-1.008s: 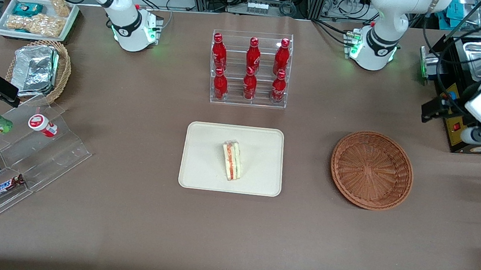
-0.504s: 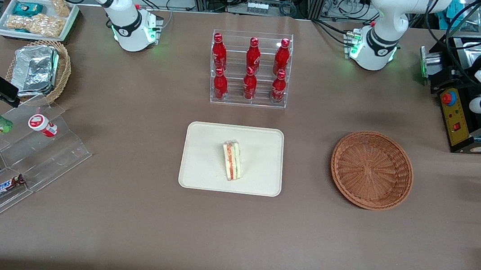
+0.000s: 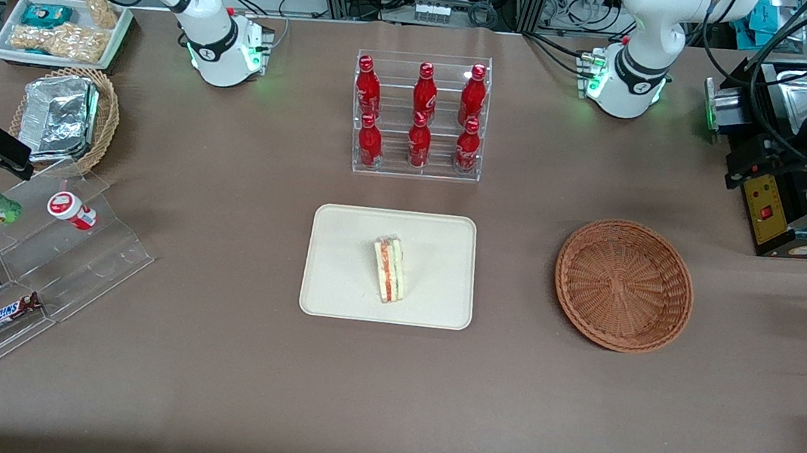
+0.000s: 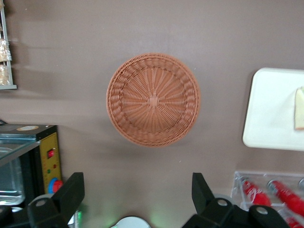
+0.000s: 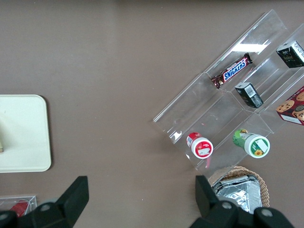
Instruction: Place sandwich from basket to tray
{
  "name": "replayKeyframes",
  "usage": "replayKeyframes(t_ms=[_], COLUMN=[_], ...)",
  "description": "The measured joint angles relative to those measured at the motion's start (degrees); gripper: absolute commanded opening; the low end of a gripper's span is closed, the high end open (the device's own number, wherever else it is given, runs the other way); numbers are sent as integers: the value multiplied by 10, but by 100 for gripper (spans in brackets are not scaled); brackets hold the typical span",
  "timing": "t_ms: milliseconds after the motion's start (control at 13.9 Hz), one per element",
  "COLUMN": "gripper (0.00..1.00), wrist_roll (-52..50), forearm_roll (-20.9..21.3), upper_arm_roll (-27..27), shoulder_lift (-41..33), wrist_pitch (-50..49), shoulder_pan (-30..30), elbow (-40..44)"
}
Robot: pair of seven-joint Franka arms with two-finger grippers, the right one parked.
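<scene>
Resting on the tray (image 3: 336, 280), near its middle, the sandwich (image 3: 389, 269) has kept its place over the last second, so the placing looks done. Toward the working arm's end from the tray, the basket (image 3: 624, 285) holds nothing. Only the arm has shifted, drawing up and away: its gripper (image 4: 137, 202) hangs high over the table beside the basket, fingers spread wide and carrying nothing.

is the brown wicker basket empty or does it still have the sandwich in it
Empty. The basket shows only bare weave; the sandwich lies on the tray. The open gripper hangs high above the basket.
</scene>
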Motion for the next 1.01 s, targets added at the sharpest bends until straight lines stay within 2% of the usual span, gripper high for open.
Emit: replayKeyframes(t_ms=[288,1008], gripper=[100,100], wrist_roll=[-32,-34], forearm_roll=[-1,0], upper_arm_roll=[-13,-9], shoulder_lift=[0,0], wrist_pitch=[2,-19], shoulder_pan=[-5,-3], elbow=[-1,1])
